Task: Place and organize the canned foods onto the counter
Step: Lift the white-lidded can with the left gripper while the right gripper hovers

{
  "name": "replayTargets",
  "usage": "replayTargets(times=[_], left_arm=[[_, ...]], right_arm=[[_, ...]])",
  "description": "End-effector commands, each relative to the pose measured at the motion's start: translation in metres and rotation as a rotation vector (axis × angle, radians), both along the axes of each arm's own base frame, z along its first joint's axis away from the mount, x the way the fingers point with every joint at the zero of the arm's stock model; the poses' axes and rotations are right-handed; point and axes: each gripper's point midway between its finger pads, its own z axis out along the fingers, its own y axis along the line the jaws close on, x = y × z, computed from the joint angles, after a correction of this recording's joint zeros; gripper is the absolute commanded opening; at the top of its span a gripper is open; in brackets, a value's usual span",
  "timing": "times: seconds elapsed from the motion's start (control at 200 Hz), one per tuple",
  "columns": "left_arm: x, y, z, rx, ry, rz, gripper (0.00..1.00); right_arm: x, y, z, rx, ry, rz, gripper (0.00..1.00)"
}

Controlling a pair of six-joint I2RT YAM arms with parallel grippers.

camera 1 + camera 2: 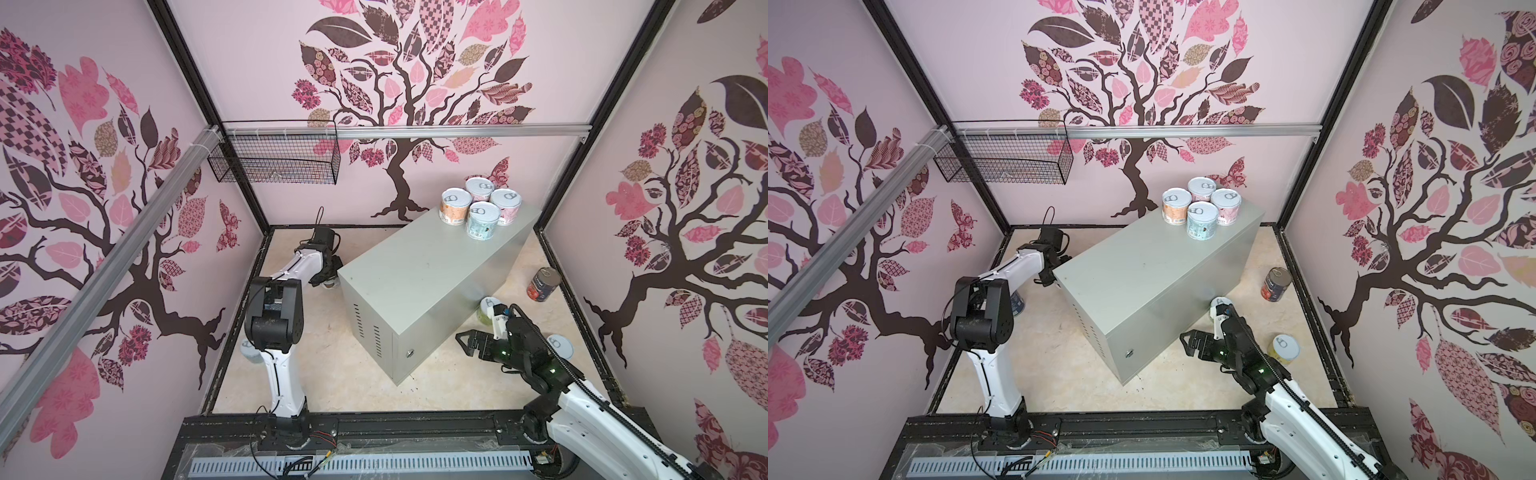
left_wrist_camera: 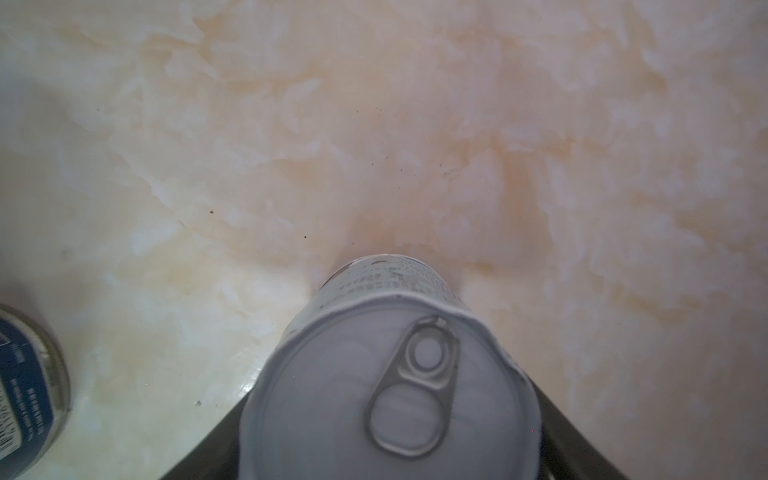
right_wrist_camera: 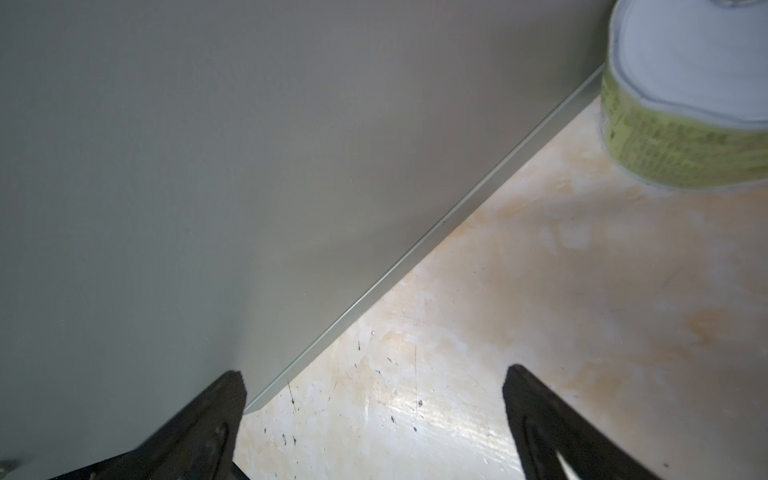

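Lifting the gripped can onto the counter [image 1: 424, 266] is, I judge, the step in hand, so I start from that big grey box. Its top is bare except for four short cans [image 1: 482, 208] bunched upright at its far right end. My left gripper [image 2: 392, 390] sits low by the box's far left corner, only its tip partly hidden in both top views. The left wrist view shows its dark fingers [image 2: 573, 432] closed partway, pressed against both sides of a short grey-lidded can [image 2: 332, 374]; whether the base has left the floor I cannot tell. I should raise it straight up until it clears the top edge, only then swing right, keep it upright, and set it just beside the cluster so the group stays tidy. My right gripper [image 1: 473, 343] hangs spread wide and empty by the box's near right side. A green-labelled can [image 3: 685, 137] stands on the floor close against the box, a likely next pick.
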Motion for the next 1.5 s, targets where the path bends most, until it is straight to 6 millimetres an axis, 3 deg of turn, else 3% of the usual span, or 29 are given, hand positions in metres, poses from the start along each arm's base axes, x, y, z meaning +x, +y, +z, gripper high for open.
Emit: replayTargets(times=[0.0,0.39,0.68,0.88,1.255,1.495], left_arm=[[0.003,-0.002,0.05,-0.019,-0.128,-0.012,0.46],[-0.028,0.001,0.124,-0.029,-0.286,-0.027,0.45],[-0.059,-0.009,0.188,-0.089,-0.41,-0.079,0.45],[-0.088,-0.011,0.22,-0.114,-0.476,-0.1,0.45],[-0.129,-0.013,0.283,-0.139,-0.611,-0.13,0.44],[-0.146,-0.033,0.327,-0.183,-0.665,-0.236,0.44]], right_arm=[[0.0,0.0,0.007,0.001,-0.021,0.009,1.0],[-0.003,0.0,0.026,0.012,-0.04,0.016,1.0],[-0.006,0.005,0.049,0.05,-0.048,0.036,1.0],[-0.01,0.002,0.069,0.069,-0.076,0.031,1.0],[-0.015,-0.003,0.087,0.044,-0.093,0.034,1.0],[-0.014,-0.006,0.101,0.022,-0.116,0.029,1.0]])
